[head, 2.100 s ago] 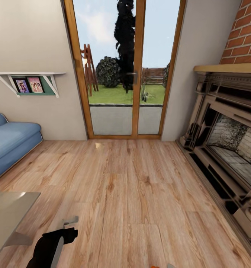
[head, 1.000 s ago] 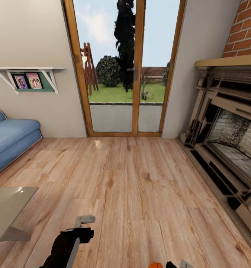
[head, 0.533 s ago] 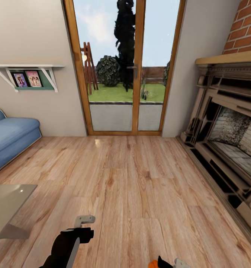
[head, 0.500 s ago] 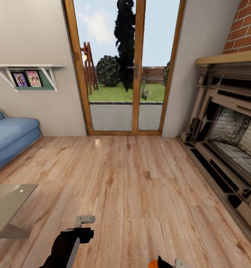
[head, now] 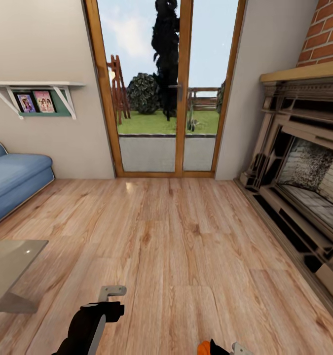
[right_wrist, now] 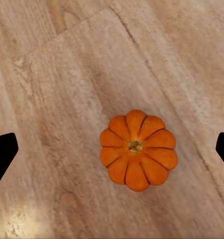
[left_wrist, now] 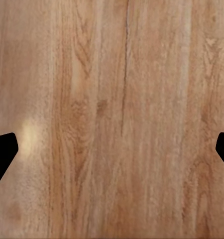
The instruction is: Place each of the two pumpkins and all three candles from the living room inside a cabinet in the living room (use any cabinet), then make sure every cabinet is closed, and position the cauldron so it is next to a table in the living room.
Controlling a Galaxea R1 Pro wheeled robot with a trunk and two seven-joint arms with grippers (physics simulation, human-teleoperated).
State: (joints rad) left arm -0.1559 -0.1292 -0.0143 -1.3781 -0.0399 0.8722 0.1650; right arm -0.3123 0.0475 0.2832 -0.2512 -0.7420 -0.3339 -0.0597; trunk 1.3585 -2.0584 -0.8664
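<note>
One orange pumpkin (right_wrist: 138, 149) lies stem-up on the wooden floor, and its top edge peeks in at the bottom of the head view (head: 203, 348). My right gripper (right_wrist: 112, 152) hangs above it, open, its dark fingertips (right_wrist: 2, 154) spread wide on either side without touching it. The right gripper's tip (head: 225, 349) is just beside the pumpkin in the head view. My left gripper (left_wrist: 112, 149) is open over bare floorboards and holds nothing; its black arm and grey finger (head: 112, 291) reach in at the lower left.
A blue sofa (head: 13, 182) stands at the left, with a glass table corner (head: 8, 266) in front of it. A large fireplace (head: 304, 197) lines the right wall. A glazed wooden door (head: 166, 98) is straight ahead, and a wall shelf (head: 35, 96) holds photos.
The whole picture has shifted slightly, so the camera moved. The left arm came forward and right about two seconds ago and has held still since. The right gripper's tip came further into view beside the pumpkin.
</note>
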